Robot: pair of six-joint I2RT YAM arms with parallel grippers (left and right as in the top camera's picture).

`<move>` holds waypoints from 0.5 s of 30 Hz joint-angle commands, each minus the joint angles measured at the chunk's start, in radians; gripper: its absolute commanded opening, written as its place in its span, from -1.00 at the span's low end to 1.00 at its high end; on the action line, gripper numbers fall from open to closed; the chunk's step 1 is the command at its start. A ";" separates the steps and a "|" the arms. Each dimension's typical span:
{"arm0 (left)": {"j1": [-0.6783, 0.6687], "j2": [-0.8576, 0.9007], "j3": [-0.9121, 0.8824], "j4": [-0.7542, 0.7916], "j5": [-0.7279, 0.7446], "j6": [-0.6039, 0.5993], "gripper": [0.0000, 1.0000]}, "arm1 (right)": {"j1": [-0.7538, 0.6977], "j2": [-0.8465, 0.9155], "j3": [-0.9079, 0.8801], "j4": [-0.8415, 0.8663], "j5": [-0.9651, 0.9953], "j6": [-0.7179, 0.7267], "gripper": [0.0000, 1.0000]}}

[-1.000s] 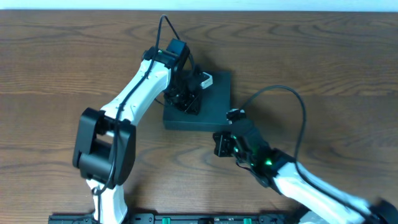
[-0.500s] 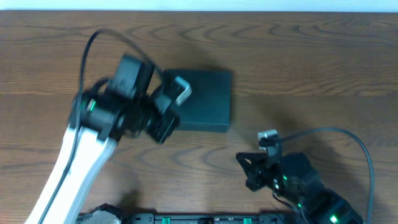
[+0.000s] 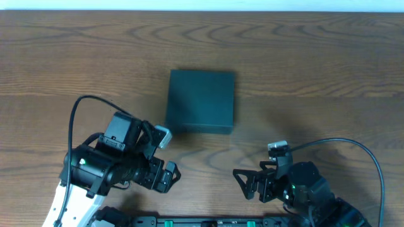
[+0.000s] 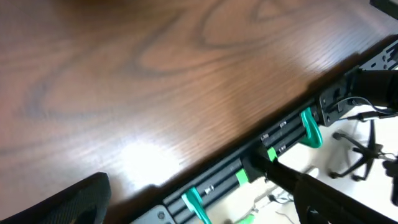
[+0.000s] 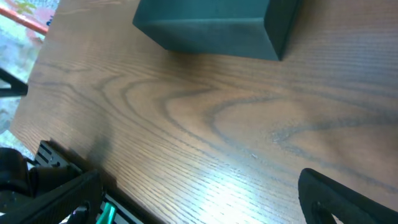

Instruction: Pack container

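The container (image 3: 202,101) lies shut and flat on the wooden tabletop (image 3: 328,69), just above the centre of the overhead frame. The left tool (image 3: 166,155) sits at lower left and the right tool (image 3: 242,183) at lower right, both empty, jaws spread wide, apart from it.

This looks like a robotics lab set up in an office-like room. The wood-grain table (image 3: 315,63) has a black metal rail (image 4: 281,132) running along its near edge, held on by green clamps (image 4: 310,127). Past that edge, lower down, the star base of a swivel chair (image 4: 364,155) stands on castors.
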 commanded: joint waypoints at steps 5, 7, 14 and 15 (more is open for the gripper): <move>0.001 -0.001 -0.005 -0.006 -0.008 -0.048 0.91 | 0.001 -0.006 0.004 -0.005 -0.004 0.022 0.99; 0.001 -0.001 -0.005 -0.006 -0.008 -0.048 0.91 | 0.001 -0.006 0.004 -0.005 -0.004 0.022 0.98; 0.001 -0.001 -0.005 -0.006 -0.008 -0.048 0.91 | 0.001 -0.006 0.004 -0.005 -0.004 0.022 0.98; 0.008 -0.005 -0.005 -0.006 -0.016 -0.043 0.91 | 0.001 -0.006 0.004 -0.005 -0.004 0.022 0.98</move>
